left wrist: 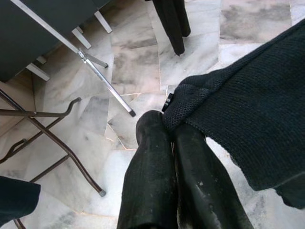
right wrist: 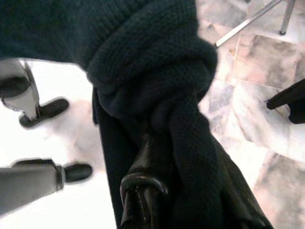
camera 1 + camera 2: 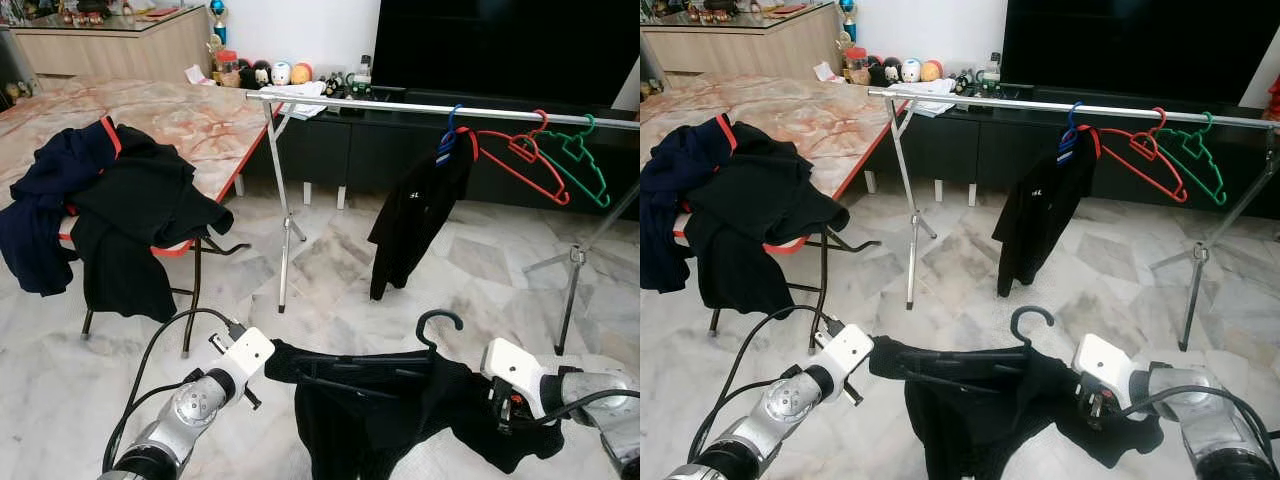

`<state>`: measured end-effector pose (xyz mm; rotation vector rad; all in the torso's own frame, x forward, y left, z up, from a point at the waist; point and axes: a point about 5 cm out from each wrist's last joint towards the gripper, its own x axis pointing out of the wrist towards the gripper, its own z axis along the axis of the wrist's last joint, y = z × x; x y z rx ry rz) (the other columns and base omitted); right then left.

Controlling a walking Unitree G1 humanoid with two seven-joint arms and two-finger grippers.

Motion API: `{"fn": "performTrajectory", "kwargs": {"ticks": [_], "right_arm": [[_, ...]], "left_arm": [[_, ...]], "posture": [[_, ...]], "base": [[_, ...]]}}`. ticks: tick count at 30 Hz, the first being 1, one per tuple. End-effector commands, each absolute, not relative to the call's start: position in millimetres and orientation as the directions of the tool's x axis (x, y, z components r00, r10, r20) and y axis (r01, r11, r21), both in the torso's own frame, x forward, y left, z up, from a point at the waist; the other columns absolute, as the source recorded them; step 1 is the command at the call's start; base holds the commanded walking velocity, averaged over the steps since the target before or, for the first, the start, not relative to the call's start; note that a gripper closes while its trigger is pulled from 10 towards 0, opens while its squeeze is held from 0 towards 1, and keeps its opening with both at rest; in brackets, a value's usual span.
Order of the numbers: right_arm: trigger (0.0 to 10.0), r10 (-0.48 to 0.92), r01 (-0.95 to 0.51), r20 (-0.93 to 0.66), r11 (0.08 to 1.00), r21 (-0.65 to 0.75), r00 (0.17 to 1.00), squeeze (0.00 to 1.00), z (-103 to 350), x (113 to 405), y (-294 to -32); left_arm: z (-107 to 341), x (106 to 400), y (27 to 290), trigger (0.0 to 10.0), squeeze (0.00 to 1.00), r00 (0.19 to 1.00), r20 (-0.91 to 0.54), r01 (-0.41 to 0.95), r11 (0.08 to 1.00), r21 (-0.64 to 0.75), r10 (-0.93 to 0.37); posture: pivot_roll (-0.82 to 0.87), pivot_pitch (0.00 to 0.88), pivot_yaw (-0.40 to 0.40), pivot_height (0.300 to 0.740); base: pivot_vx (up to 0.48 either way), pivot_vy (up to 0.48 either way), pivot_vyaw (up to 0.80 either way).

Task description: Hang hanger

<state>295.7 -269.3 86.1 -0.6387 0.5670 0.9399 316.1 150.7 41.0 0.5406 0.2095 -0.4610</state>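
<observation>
The left hand (image 1: 164, 138) has its fingers pressed together, pinching one end of a black knit shirt (image 3: 380, 400). The right hand (image 2: 157, 191) clamps the other, bunched end. Between them, the shirt's black hanger (image 3: 438, 322) hooks upward.

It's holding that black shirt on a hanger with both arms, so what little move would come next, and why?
Probably a lift up and forward toward the rail. Both the left gripper and right gripper are shut on the black garment, whose black hanger hook sits well below the rail. The bare stretch left of the hung shirt looks free.
</observation>
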Motion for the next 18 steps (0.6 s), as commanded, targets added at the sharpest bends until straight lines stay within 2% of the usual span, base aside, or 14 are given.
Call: {"fn": "performTrajectory", "kwargs": {"ticks": [1, 5, 10, 13, 17, 18], "right_arm": [[0.0, 0.488, -0.862, -0.729, 0.417, -0.287, 0.479, 0.00, 87.9, 294.7, -279.9], [0.0, 0.495, -0.863, -0.721, 0.402, -0.305, 0.486, 0.00, 88.5, 296.4, -277.7], [0.0, 0.422, -0.826, -0.717, 0.385, -0.413, 0.555, 0.00, 92.9, 303.8, -280.5], [0.0, 0.406, -0.745, -0.629, 0.443, -0.499, 0.663, 0.00, 101.8, 315.0, -277.5], [0.0, 0.406, -0.713, -0.589, 0.464, -0.526, 0.699, 0.00, 104.7, 318.6, -275.4], [0.0, 0.435, -0.689, -0.537, 0.512, -0.513, 0.723, 0.00, 107.5, 321.7, -270.8]], "left_arm": [[36.3, 313.9, 159.0, 0.0, 0.00, 0.879, -0.342, 0.463, 0.766, 0.447, -0.332], [35.0, 313.4, 159.0, 0.0, 0.00, 0.874, -0.354, 0.471, 0.764, 0.441, -0.333], [33.2, 312.4, 159.2, 0.0, 0.00, 0.868, -0.366, 0.478, 0.762, 0.437, -0.335], [31.7, 311.1, 156.4, 0.0, 0.00, 0.861, -0.373, 0.491, 0.758, 0.429, -0.347], [31.2, 310.7, 155.5, 0.0, 0.00, 0.856, -0.377, 0.498, 0.755, 0.425, -0.353], [30.0, 310.0, 155.0, 0.0, 0.00, 0.849, -0.387, 0.510, 0.750, 0.421, -0.360]], "posture": [[0.00, 0.076, 0.013, 0.740], [0.00, 0.076, 0.013, 0.740], [0.00, 0.076, 0.013, 0.740], [0.00, 0.074, 0.013, 0.740], [0.00, 0.072, 0.013, 0.740], [0.00, 0.072, 0.014, 0.740]], "base": [[0.000, 0.000, 0.00], [0.000, 0.000, 0.00], [0.000, 0.000, 0.00], [0.000, 0.000, 0.00], [0.000, 0.000, 0.00], [0.000, 0.000, 0.00]]}}
